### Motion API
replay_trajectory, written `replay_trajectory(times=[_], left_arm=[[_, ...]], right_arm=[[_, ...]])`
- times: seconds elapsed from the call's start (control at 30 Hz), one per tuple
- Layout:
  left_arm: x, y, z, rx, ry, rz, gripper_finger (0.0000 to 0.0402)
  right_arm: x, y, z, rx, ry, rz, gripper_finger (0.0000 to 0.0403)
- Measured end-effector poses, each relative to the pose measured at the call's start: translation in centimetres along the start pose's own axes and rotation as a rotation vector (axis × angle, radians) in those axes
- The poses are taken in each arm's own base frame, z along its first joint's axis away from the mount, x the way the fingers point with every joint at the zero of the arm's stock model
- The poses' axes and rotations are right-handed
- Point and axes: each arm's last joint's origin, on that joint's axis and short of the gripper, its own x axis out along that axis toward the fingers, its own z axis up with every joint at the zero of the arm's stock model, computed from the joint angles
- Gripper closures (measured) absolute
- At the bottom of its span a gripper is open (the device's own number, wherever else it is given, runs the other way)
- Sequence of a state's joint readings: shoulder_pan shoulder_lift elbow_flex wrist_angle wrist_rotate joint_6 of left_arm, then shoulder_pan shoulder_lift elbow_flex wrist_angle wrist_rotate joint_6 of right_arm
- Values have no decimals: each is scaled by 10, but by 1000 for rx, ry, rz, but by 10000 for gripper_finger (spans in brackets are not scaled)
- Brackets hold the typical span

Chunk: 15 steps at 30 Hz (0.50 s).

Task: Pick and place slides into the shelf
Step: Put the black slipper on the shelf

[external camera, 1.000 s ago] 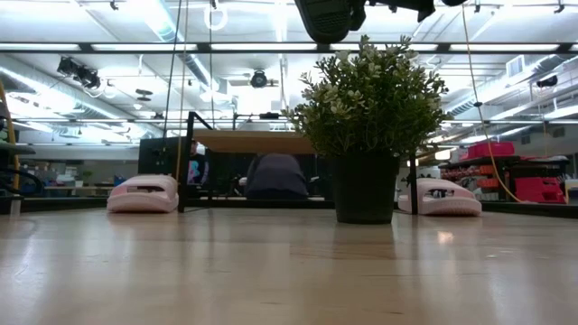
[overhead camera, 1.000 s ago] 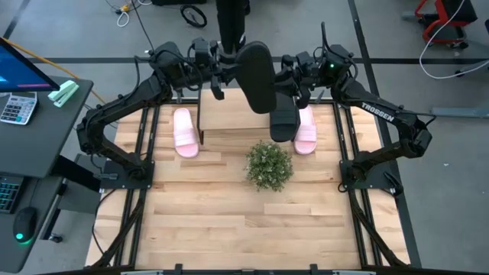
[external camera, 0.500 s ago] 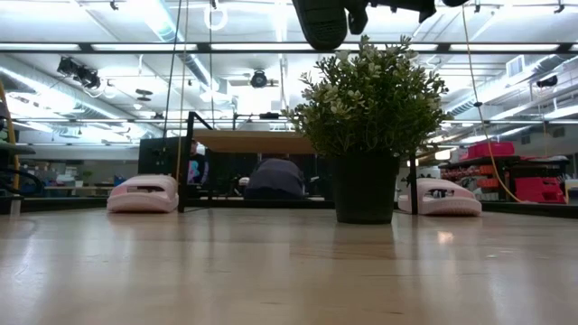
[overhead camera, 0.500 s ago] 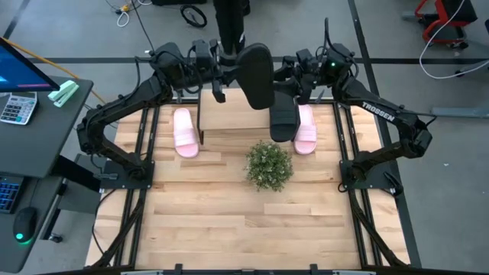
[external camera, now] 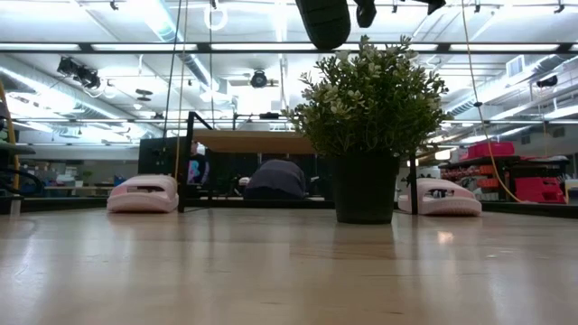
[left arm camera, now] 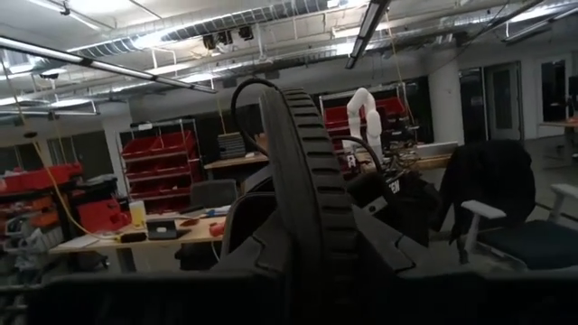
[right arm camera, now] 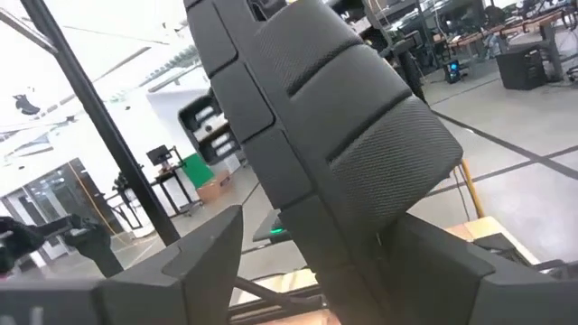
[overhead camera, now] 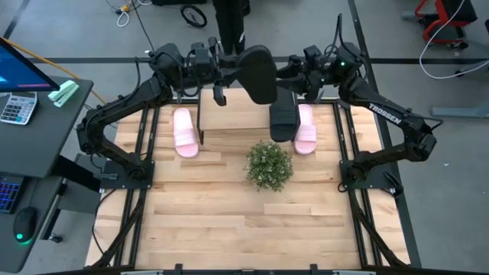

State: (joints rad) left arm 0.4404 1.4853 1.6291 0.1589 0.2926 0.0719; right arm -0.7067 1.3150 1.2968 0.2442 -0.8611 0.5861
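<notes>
A black slide [overhead camera: 257, 74] hangs high above the shelf [overhead camera: 229, 114], and my left gripper [overhead camera: 223, 74] is shut on it from the left. My right gripper [overhead camera: 299, 70] is open, with one finger on either side of the slide's other side and neither touching it. In the low view only the slide's end [external camera: 323, 18] shows, at the top. A second black slide [overhead camera: 284, 118] lies at the shelf's right end, with a pink slide [overhead camera: 306, 128] beside it on the table. Another pink slide [overhead camera: 186, 131] lies on the table left of the shelf. My left gripper pinches the black slide between its two fingers at the long side edge [overhead camera: 240, 73] facing the table's left. The fingers come level from the left and lie across the slide. The slide stands on edge, its ribbed sole [left arm camera: 307, 181] showing, and hangs clear of everything.
A potted plant [overhead camera: 269, 165] stands on the table just near of the shelf and hides the shelf's right part in the low view. The wide near half of the slatted table [overhead camera: 244, 229] lies bare. A desk with a calculator [overhead camera: 17, 107] stands to the left.
My right gripper has opened, let go of the black slide and drawn back a little toward the table's far right. My left gripper has rolled in place, turning the slide with it, so the slide looks shorter from above.
</notes>
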Motion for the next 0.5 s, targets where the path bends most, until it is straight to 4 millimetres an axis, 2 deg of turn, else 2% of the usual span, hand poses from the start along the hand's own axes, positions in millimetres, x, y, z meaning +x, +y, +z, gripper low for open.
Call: replay_trajectory(times=[0.17,0.33,0.5], left_arm=[[0,0,0,18,1,4,310],[0,0,0,26,2,3,330],[0,1,-1,31,10,12,328]], right_arm=[[-1,3,1,36,-2,7,139],[-4,8,3,-2,-6,2,139],[-17,10,5,-12,-18,-103,139]])
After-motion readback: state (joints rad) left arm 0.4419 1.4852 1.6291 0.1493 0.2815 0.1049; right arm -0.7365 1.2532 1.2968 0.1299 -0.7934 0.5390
